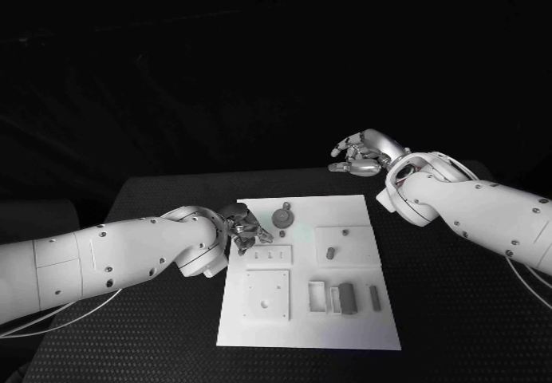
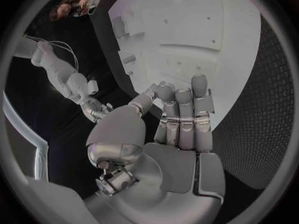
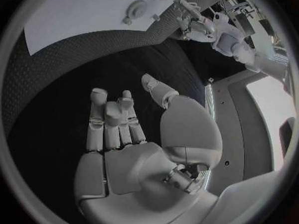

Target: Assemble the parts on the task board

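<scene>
The left hand (image 1: 244, 226) hangs over the far-left edge of the white board (image 1: 345, 209), fingers lightly bent and most likely holding something, the round part (image 1: 283, 217) lying just beyond its fingertips, with the small peg (image 1: 330, 253) and the upright blocks (image 1: 346, 298) further off to its side. The right hand (image 1: 366, 153) is empty, fingers loosely spread, held over bare black table (image 1: 161, 191) past the board's far corner, probably parked clear. That leaves the whole board open to the left hand, only its edge beneath.
</scene>
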